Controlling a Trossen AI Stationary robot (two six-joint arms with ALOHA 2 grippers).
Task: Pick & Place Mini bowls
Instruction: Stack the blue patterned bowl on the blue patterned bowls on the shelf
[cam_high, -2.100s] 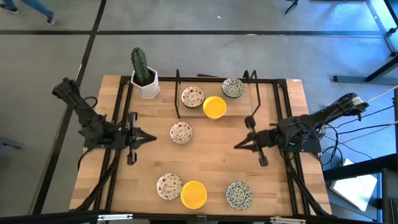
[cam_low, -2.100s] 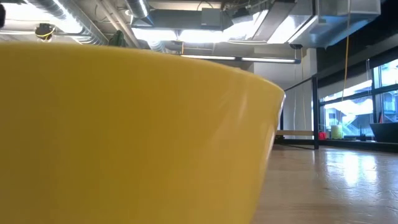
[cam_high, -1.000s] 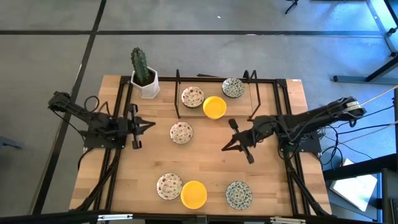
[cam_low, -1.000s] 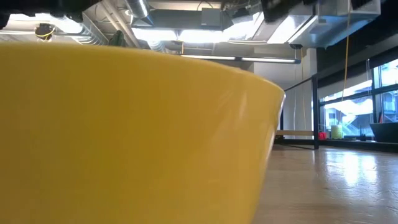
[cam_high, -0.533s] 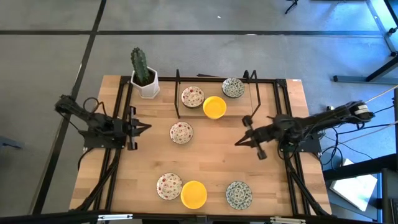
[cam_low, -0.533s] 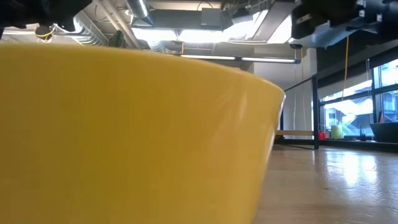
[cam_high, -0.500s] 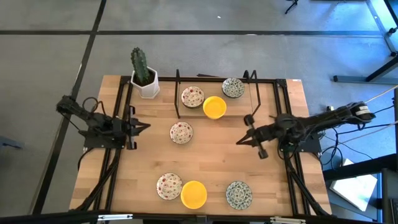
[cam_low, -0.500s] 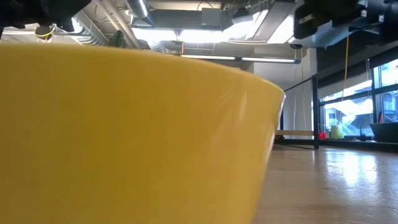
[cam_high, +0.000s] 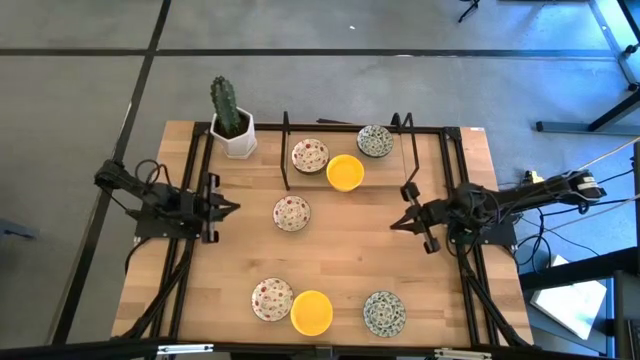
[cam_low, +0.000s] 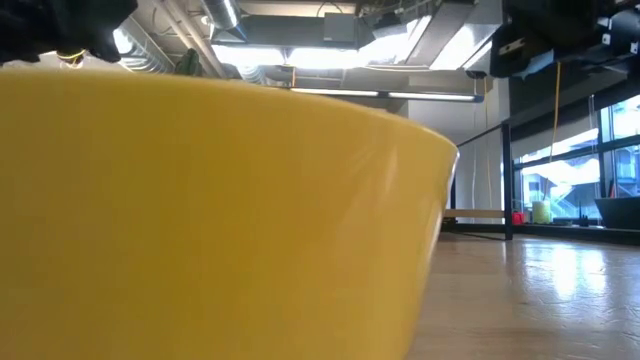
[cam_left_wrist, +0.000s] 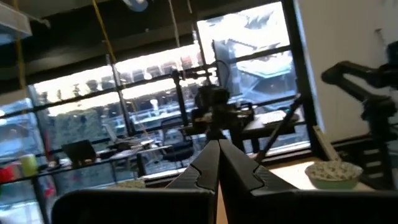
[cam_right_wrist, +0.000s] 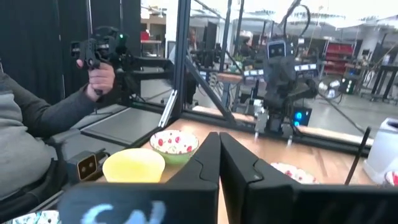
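Several mini bowls rest on their bases on the wooden table (cam_high: 340, 250). At the far side stand a red-speckled one (cam_high: 309, 155), a yellow one (cam_high: 345, 172) and a grey-green one (cam_high: 375, 141). Another red-speckled bowl (cam_high: 291, 212) sits mid-table. Near the front edge are a red-speckled bowl (cam_high: 271, 299), a yellow bowl (cam_high: 311, 312) and a grey-green bowl (cam_high: 383, 313). My left gripper (cam_high: 234, 208) is shut at the table's left side, holding nothing. My right gripper (cam_high: 396, 225) is shut at the right side, also holding nothing. Both hang above the table, clear of every bowl.
A white hexagonal pot with a cactus (cam_high: 232, 125) stands at the far left corner. A black frame (cam_high: 287, 150) surrounds the far bowls. The near yellow bowl (cam_low: 200, 220) fills the low view. In the right wrist view a person (cam_right_wrist: 25, 143) holds a hand-held device (cam_right_wrist: 102, 53) beyond the table.
My right gripper has drawn back a little toward the table's right edge, sinking and tipping up from a downward slant to about level; it stays shut. My left gripper has drawn back a little toward the left edge and sunk. No bowl has moved.
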